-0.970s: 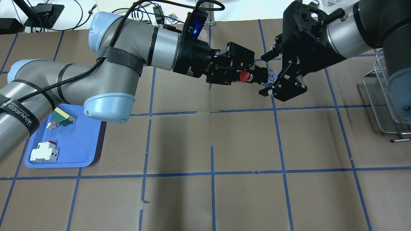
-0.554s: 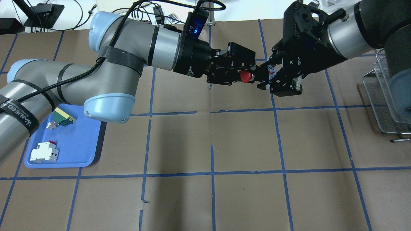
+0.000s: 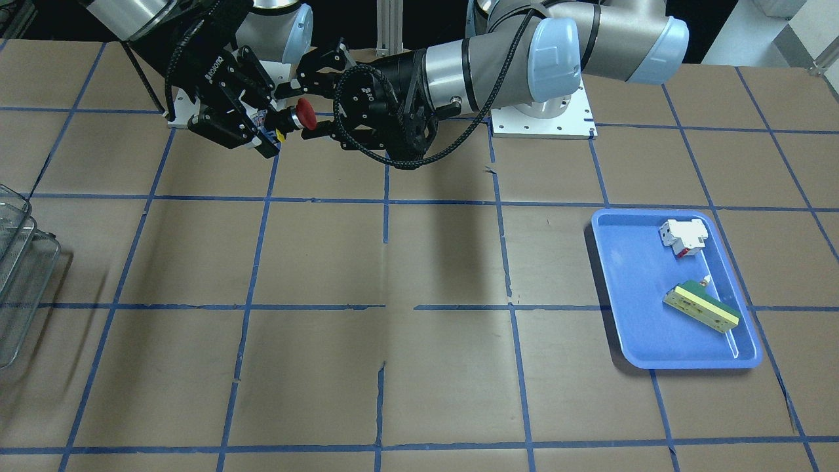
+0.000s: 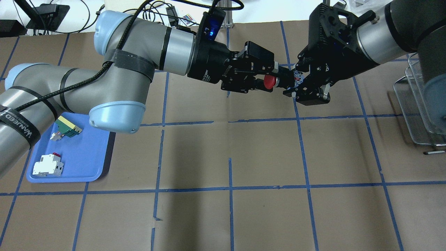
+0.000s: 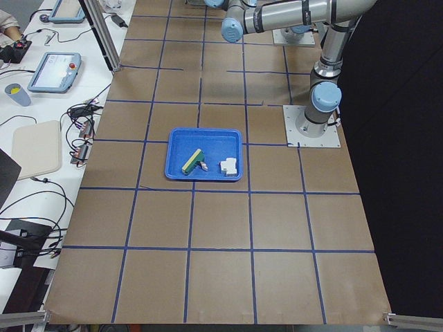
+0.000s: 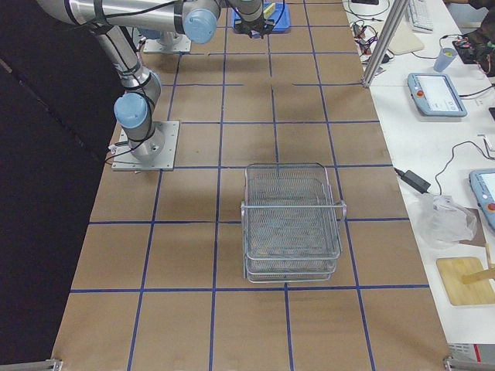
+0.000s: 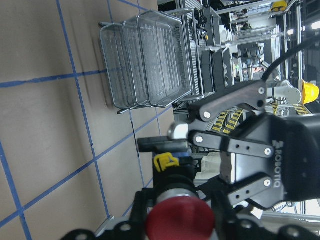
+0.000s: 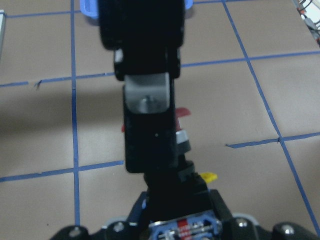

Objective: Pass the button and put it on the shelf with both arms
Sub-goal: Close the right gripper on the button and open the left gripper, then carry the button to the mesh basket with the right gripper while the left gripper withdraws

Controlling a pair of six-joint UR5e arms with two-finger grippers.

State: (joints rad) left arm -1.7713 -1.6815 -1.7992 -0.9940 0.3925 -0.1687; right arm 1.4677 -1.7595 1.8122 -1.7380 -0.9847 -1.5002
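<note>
Moved: your left gripper (image 4: 263,76). Its fingers were pinched on the button (image 4: 269,82) a moment ago and now stand spread on either side of the red cap. In the front-facing view they look clear of it.
Also moved: your left forearm, a slight shift. The button has drifted a little towards the right arm.
Changed: your right gripper (image 4: 294,79). It was wide apart a second ago, then closed, and it remains clamped on the button's black rear body.
Button, location: in the air above the table (image 4: 264,153), between the two grippers. It lies level with its cap facing the left gripper, and it is carried by the right gripper alone, as far as you can judge.
Shelf (image 6: 292,224): on the robot's right, well apart from the handover point, with nothing visible in its top tier.
Tray (image 4: 87,164): on the robot's left, holding a white block (image 4: 47,165) and a green bar (image 4: 69,127), neither of them involved.
Task meaning: the pass looks essentially complete. Backing the left arm away and carrying the button to the shelf are yet to be done.
</note>
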